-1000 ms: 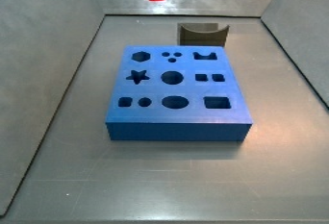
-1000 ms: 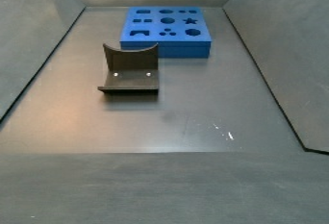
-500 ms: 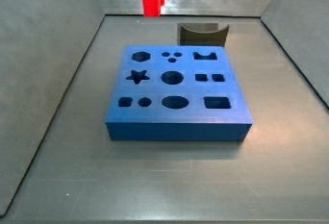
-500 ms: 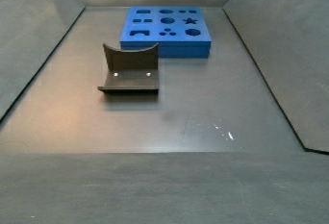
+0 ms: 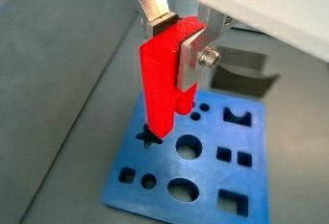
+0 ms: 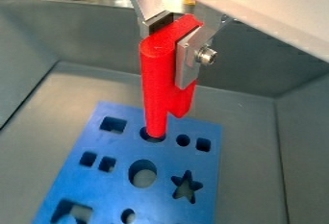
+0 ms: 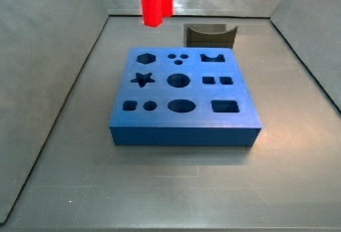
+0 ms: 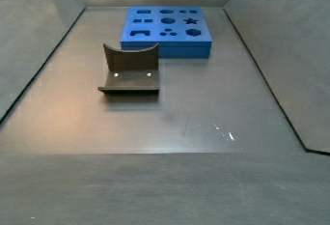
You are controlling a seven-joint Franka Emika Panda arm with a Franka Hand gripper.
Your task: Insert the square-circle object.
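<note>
The square-circle object (image 7: pixel 209 34) is a small red block with two prongs. It hangs in my gripper above the blue board (image 7: pixel 184 122) and also shows in a side view (image 8: pixel 129 59) and both wrist views. My gripper (image 7: pixel 156 19) has metal fingers closed on the red object. It hangs high above the board's far left part, holding the object. In both wrist views the red object hangs over the board's holes. The gripper is out of one side view.
The blue board (image 8: pixel 168 38) has several shaped holes, among them a star (image 7: pixel 143 79), circles and squares. The dark fixture stands empty on the floor (image 8: pixel 129 84), apart from the object. Grey walls (image 7: pixel 54 97) slope up round the floor.
The red object has come down further into the side view, above the board's far left part. The board has not moved.
</note>
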